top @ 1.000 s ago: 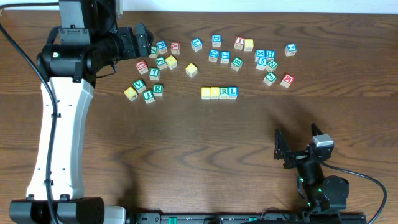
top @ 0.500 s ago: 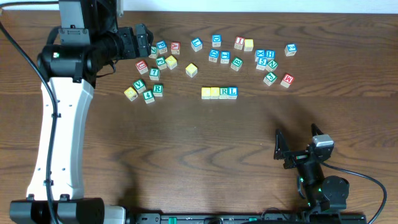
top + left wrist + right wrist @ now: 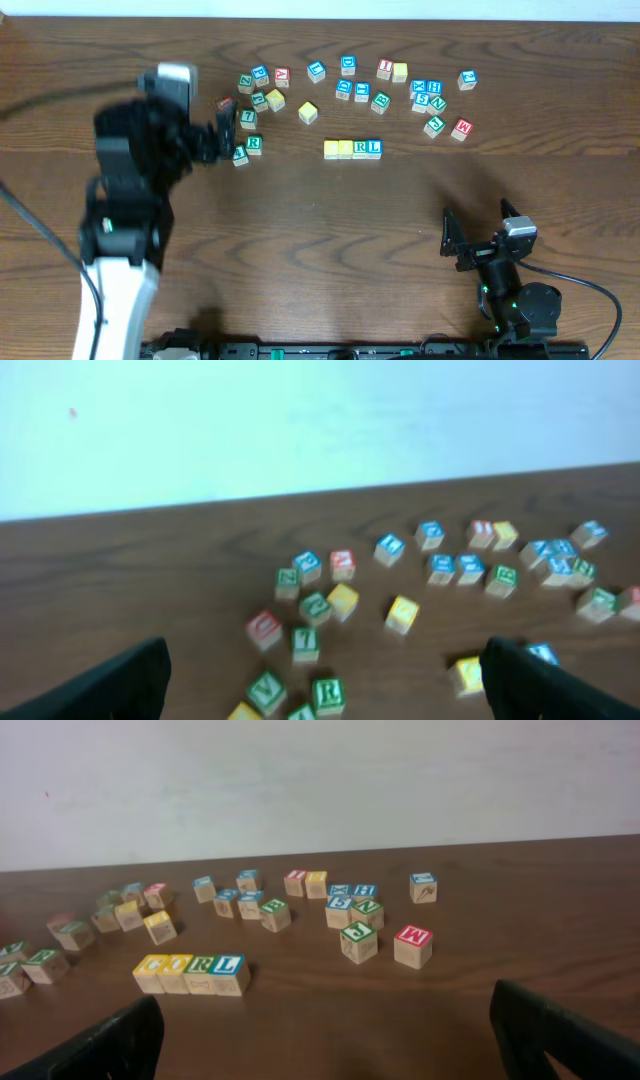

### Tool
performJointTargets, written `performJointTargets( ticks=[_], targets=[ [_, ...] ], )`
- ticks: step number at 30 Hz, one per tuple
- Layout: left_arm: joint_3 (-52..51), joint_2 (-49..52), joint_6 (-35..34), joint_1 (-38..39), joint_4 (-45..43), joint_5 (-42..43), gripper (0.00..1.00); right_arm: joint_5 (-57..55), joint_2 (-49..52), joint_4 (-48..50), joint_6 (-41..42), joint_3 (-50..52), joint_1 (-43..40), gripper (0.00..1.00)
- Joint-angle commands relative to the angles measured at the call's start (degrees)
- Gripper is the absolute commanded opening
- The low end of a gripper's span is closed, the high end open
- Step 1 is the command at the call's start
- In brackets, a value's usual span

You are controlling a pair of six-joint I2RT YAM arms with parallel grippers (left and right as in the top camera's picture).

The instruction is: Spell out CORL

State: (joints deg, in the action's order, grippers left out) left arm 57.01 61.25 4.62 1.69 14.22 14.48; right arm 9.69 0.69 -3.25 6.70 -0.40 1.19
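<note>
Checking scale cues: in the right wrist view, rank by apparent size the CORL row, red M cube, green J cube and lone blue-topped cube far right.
1. CORL row, four cubes side by side.
2. red M cube and green J cube, about alike.
3. lone blue-topped cube; likely smaller only because it is farther from the camera.

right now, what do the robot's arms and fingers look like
The left arm has a long white shell on its lower link and black joints above it, blurred here. The right arm is small and mostly black, with a grey block at the wrist and a thin black cable looping off its base. The left fingers and right fingers are plain black tapered wedges.
</note>
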Motion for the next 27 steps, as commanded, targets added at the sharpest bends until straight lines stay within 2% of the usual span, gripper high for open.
performJointTargets(
  ticks=[1,6,15,22,27],
  targets=[
    [-12.13,-8.68,1.16,-0.46,-5.03,-4.09,0.98,0.79,-0.35,-0.20,-0.57,0.09,-0.50,0.99],
    [-29.03,-22.03,1.16,-2.82,-11.30,-4.09,0.98,0.79,-0.35,-0.20,-0.57,0.09,-0.50,0.99],
    [-48.11,-40.46,1.29,-4.15,-17.86,-7.72,0.98,0.79,-0.35,-0.20,-0.57,0.09,-0.50,0.99],
    [-56.83,-51.36,3.23,-4.15,-18.38,-7.74,0.98,0.79,-0.35,-0.20,-0.57,0.09,-0.50,0.99],
    [-56.81,-55.58,3.37,-4.15,-13.40,-8.13,0.98,0.79,-0.35,-0.20,-0.57,0.09,-0.50,0.99]
  ],
)
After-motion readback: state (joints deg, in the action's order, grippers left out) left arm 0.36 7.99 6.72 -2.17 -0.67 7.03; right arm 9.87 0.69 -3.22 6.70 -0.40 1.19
